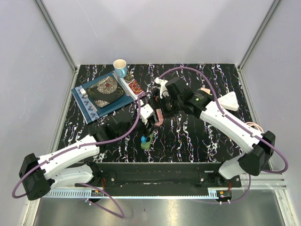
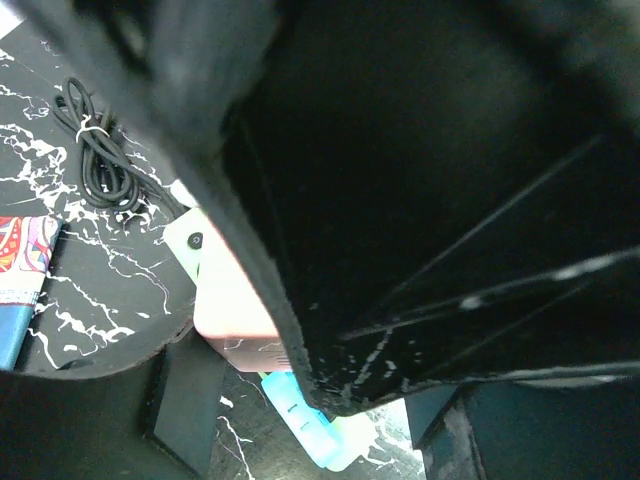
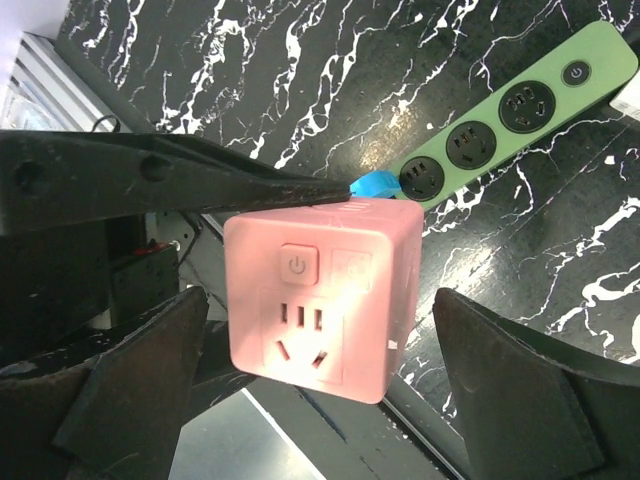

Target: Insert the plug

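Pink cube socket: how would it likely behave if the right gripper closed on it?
The pink cube looks like rigid moulded plastic, so probably stiff. Its flat sides should seat squarely between the right gripper's pads, though the smooth finish might slip.

A pink socket cube (image 3: 320, 285) is held up off the table (image 3: 250, 80), with a power button and a five-hole outlet on the face shown. A green power strip (image 3: 510, 110) with three round outlets is laid flat beyond it. A blue piece (image 3: 375, 184) is seen at the strip's near end.
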You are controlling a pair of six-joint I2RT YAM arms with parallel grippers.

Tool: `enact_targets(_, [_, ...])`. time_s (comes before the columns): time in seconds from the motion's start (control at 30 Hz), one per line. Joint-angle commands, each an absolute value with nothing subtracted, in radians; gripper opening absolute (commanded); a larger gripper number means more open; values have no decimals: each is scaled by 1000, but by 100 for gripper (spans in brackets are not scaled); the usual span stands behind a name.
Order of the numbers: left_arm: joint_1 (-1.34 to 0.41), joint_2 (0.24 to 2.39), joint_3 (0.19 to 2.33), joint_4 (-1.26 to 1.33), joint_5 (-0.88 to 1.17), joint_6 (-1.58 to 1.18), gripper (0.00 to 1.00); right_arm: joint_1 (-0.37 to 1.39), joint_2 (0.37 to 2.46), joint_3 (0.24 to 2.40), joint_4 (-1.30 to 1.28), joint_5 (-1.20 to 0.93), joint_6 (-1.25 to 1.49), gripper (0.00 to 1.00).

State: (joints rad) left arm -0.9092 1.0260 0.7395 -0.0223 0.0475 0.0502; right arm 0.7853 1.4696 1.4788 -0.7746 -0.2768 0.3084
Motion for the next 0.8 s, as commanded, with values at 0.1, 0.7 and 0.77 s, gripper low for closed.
enact_targets(0.1, [-940,1031,816,3,-37,14,0,808,1497,1463,-775,-204,247,97])
enact_targets(0.7, [-953,930,770,-123,-236,-92,96,799,1574,1440,-738,-192,-57,0])
enact_targets(0.77, [-950,892,758,-156,-259,-107,99,785,1595,1443,-729,-199,-119,0])
